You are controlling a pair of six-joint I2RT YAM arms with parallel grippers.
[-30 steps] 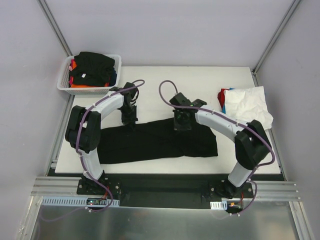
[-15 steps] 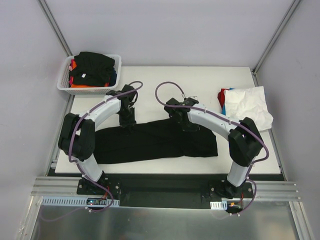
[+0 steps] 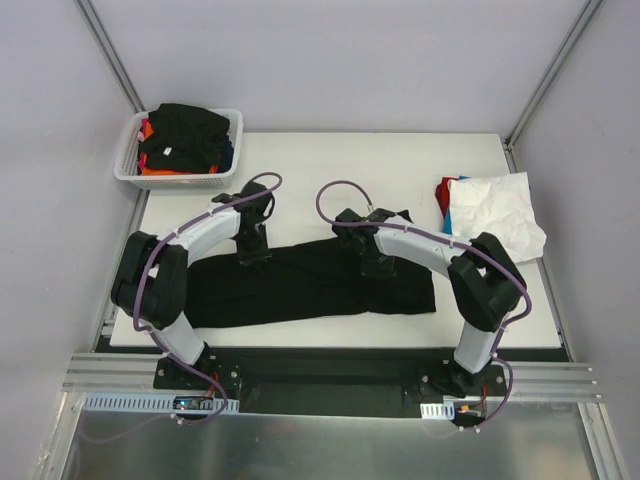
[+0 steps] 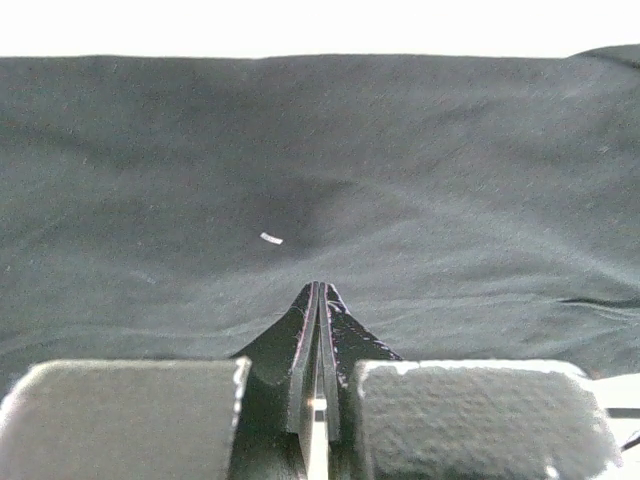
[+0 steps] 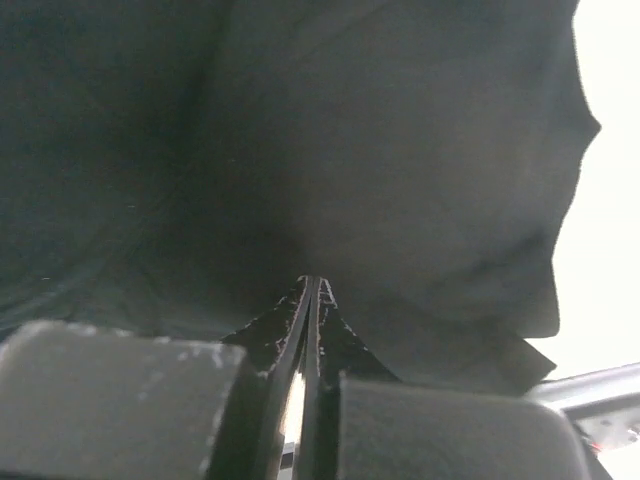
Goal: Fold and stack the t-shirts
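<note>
The black t-shirt (image 3: 310, 285) lies flat in a long band across the near half of the desk (image 3: 400, 165), running from about 8 o'clock to 4 o'clock, its right end thicker where the cloth is doubled over. The left hand (image 3: 252, 252) stands on the band's far edge at about 9 o'clock of the cloth, fingers pressed together, tips down on the fabric. The right hand (image 3: 375, 268) stands right of the middle, at about 2 o'clock of the cloth, fingers likewise together and tips on the fabric. In both wrist views the closed tips meet the dark cloth, with faint creases running toward them. Whether either pinches a fold cannot be told.

At 3 o'clock on the desk, by its right edge, a crumpled white t-shirt (image 3: 503, 212) lies over a red t-shirt (image 3: 443, 192) and a blue t-shirt (image 3: 449, 214), whose edges show at its left. At 10 o'clock, off the desk's far left corner, a white mesh basket (image 3: 128, 168) holds a heap of t-shirts (image 3: 185, 135), black on top, orange and blue beneath.
</note>
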